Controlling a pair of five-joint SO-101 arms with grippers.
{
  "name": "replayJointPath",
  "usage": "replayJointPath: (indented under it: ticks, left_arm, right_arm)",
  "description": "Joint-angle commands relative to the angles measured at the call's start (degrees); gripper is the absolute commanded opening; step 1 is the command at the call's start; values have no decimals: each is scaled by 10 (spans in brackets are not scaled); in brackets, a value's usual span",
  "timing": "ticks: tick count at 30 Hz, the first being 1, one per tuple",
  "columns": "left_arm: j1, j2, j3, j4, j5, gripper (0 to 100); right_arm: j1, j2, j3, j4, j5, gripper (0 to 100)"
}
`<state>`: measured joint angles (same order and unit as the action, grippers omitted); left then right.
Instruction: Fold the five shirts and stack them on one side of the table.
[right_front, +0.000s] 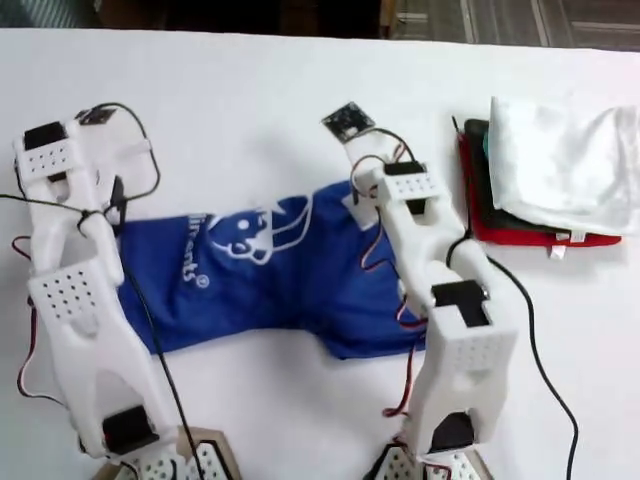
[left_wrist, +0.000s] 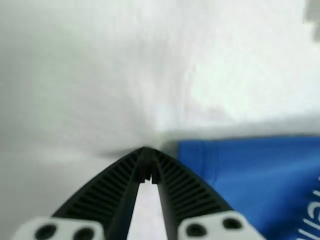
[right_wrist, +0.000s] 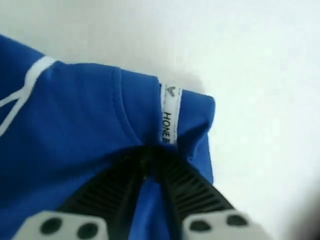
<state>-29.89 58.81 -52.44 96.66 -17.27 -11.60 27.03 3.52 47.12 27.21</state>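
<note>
A blue shirt with white print lies folded in half across the middle of the white table. My right gripper is shut on its fabric just beside the white collar label; from above, this right gripper sits at the shirt's far right corner. My left gripper is shut with its tips down on the bare table, just off the blue shirt edge. In the high view the left gripper is at the shirt's left end. The blue shirt puckers around the right fingers.
A stack of folded shirts stands at the right side: a white one on top, a black one under it and a red one lowest. Cables trail beside both arms. The far table and front centre are bare.
</note>
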Motion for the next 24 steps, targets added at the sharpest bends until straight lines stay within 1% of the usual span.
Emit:
replayJointPath:
  ticks: [1, 4, 7, 10, 15, 18, 20, 24]
  left_arm:
    - [-33, 24, -75, 10, 1, 26]
    - [-32, 43, -120, 35, 2, 26]
    - [-32, 47, -151, 56, 2, 26]
    - [-33, 28, -158, 57, 2, 26]
    - [-28, -40, -151, 59, 3, 26]
    - [-22, -112, -79, 59, 3, 25]
    - [-6, -176, 19, 59, 4, 25]
    - [43, -321, 240, 45, 38, 26]
  right_arm:
    - [37, 15, -48, 5, -18, 20]
    - [61, 16, -57, 14, -37, 20]
    - [68, -1, -61, 64, -37, 20]
    - [62, -37, -60, 103, -37, 20]
    - [29, -133, -57, 128, -39, 20]
    - [7, -204, -56, 159, -41, 20]
    - [-4, -249, -56, 180, -41, 20]
    - [-9, -323, -56, 216, -41, 20]
